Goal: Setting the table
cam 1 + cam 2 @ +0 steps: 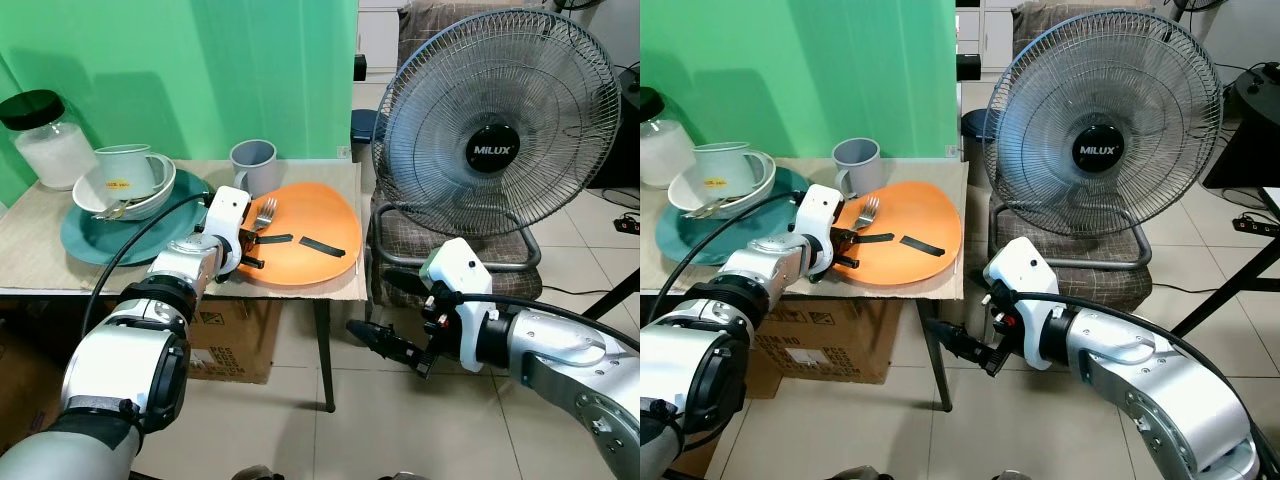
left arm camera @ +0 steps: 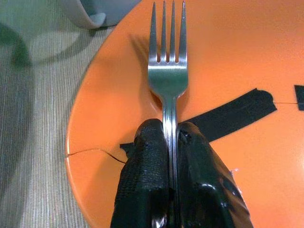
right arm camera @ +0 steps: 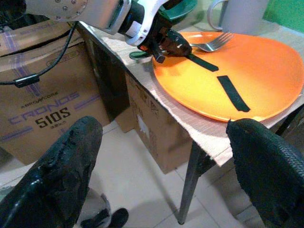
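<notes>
An orange plate [image 1: 315, 225] with two black tape strips lies at the table's right end. My left gripper [image 1: 250, 240] is shut on the handle of a steel fork [image 2: 168, 71], whose tines lie over the plate's left part, pointing toward a grey mug [image 1: 255, 165]. In the left wrist view both black fingers [image 2: 147, 161] pinch the fork's handle. A thin crack runs across the plate's edge beside them. My right gripper [image 1: 385, 340] hangs open above table height, right of the table leg, with nothing between its fingers [image 3: 61, 175].
A teal plate [image 1: 100, 240] holds stacked white bowls [image 1: 125, 185] and a cup at the table's left. A lidded jar [image 1: 50, 140] stands behind. A large fan [image 1: 495, 120] rests on a chair to the right. A cardboard box [image 1: 235, 335] sits under the table.
</notes>
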Controlling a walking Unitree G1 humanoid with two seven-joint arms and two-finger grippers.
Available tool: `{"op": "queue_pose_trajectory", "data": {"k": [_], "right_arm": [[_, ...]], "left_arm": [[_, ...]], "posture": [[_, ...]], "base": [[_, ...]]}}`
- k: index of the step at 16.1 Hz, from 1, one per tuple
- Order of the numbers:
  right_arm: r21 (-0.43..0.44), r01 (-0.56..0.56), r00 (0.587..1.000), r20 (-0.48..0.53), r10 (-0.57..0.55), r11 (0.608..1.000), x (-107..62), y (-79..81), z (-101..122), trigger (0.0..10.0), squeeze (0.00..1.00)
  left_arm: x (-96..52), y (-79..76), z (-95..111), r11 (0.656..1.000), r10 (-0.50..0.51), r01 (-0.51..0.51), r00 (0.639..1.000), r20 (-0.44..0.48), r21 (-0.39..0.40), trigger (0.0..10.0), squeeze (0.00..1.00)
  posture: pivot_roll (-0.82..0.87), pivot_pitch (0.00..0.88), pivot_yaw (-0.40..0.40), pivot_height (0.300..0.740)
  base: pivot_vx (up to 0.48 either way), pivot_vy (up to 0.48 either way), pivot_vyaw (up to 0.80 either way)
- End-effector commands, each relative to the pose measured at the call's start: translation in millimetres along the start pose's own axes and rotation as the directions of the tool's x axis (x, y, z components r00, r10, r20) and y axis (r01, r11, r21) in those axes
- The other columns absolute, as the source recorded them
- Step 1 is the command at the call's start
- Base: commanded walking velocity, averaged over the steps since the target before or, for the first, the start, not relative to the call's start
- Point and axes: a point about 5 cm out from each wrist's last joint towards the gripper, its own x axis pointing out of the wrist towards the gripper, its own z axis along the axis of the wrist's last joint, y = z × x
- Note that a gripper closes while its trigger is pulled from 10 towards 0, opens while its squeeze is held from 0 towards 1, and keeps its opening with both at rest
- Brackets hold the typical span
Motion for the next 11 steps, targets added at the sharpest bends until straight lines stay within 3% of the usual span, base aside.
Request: {"op": "queue_pose_trajectory", "data": {"k": [1, 5, 7, 11], "right_arm": [[-0.021, 0.018, 1.000, 0.020, -0.018, 1.000, 1.1, -3.5, 5, 10.0, 0.00], [-0.026, 0.070, 0.996, 0.055, -0.069, 0.997, 1.8, -11.0, 10, 10.0, 0.00], [-0.008, 0.118, 0.989, 0.093, -0.116, 0.993, 1.6, -17.2, 14, 10.0, 0.00], [0.029, 0.151, 0.980, 0.126, -0.154, 0.988, 4.5, -17.5, 14, 10.0, 0.00]], "left_arm": [[-3.9, 7.6, 13, 1.000, 0.010, -0.010, 0.998, 0.057, -0.007, 0.0, 0.00], [-10.2, 12.8, 40, 1.000, 0.022, -0.026, 0.982, 0.186, 0.017, 0.0, 0.00], [-17.0, 13.9, 62, 0.998, 0.036, -0.049, 0.956, 0.291, 0.036, 0.0, 0.00], [-31.2, 5.3, 85, 0.999, 0.033, -0.036, 0.901, 0.432, -0.002, 0.0, 0.00]], "posture": [[-0.15, 0.000, 0.062, 0.740], [-0.14, 0.000, 0.066, 0.740], [-0.13, 0.000, 0.065, 0.740], [-0.13, 0.000, 0.064, 0.740]], "base": [[0.000, 0.000, 0.00], [0.000, 0.000, 0.00], [0.000, 0.000, 0.00], [0.000, 0.000, 0.00]]}}
